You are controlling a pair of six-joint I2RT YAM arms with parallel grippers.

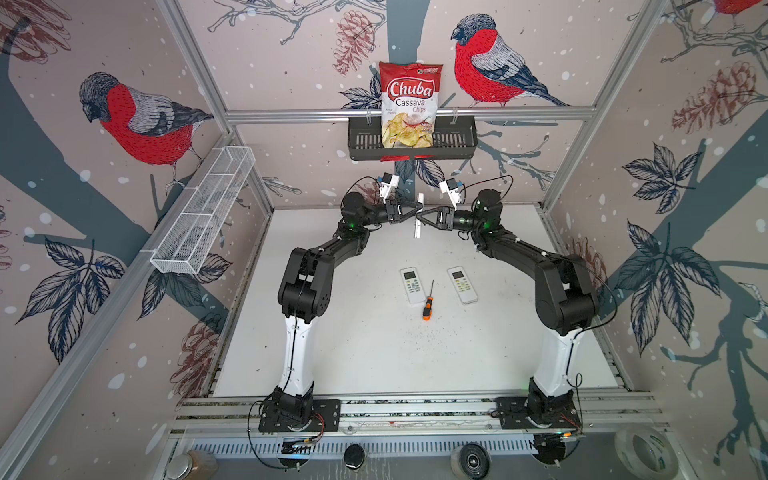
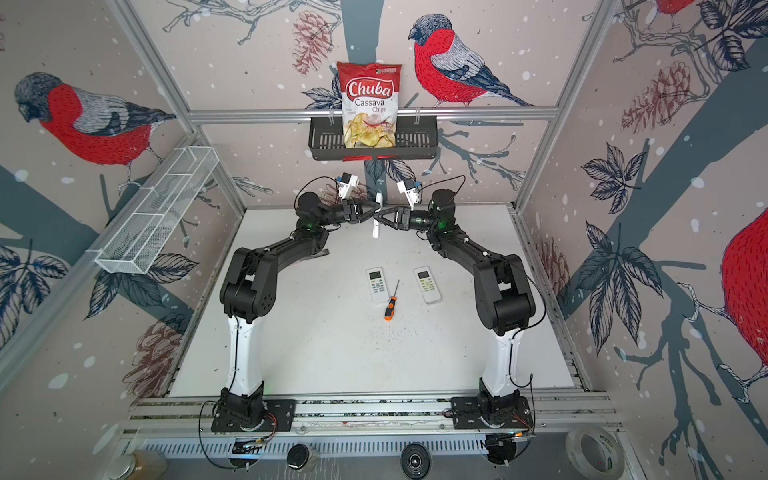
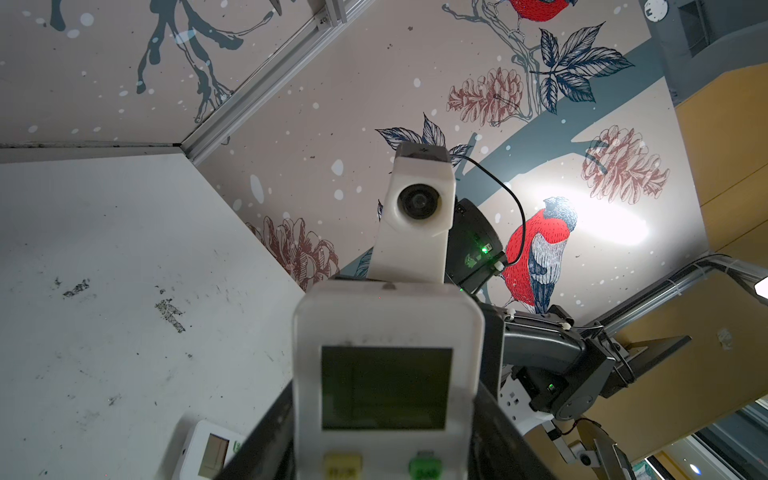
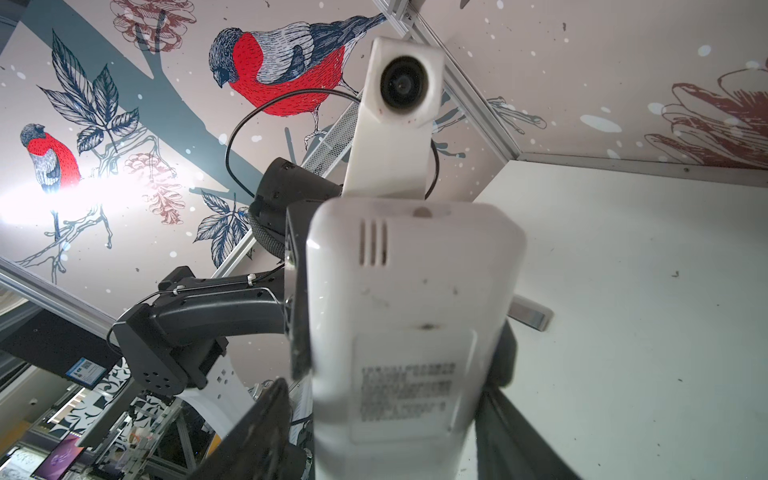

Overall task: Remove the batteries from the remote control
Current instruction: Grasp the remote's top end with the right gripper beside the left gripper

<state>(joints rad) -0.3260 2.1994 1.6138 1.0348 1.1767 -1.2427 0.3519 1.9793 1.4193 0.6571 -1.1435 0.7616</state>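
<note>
Remote control (image 1: 419, 216) hung in the air over the far end of the table (image 1: 353, 353), standing nearly upright in both top views, caught between my two claws. My left claw (image 3: 382, 424) was partly open and clamped across its width, with the screen side toward that wrist camera. My right claw (image 4: 386, 415) straddled the same remote control from the back, where the label and vent slots faced me. Whether those fingers (image 4: 266, 415) pressed it or merely flanked it, I could not tell. The batteries I could not see in any view — the labelled back panel sat in place.

A black basket (image 1: 361, 141) hooked on the rear rail held a chips bag (image 1: 409, 104) standing upright. A white wire basket (image 1: 199, 216), split into compartments, hung on the left wall.

On the table, well apart from my claws, a second remote (image 1: 411, 286) and a third remote (image 1: 462, 284) lay face up. A screwdriver (image 1: 428, 301) lay between them, its orange-and-black handle toward my bases. The held remote control blocked the lower middle of each wrist view.
</note>
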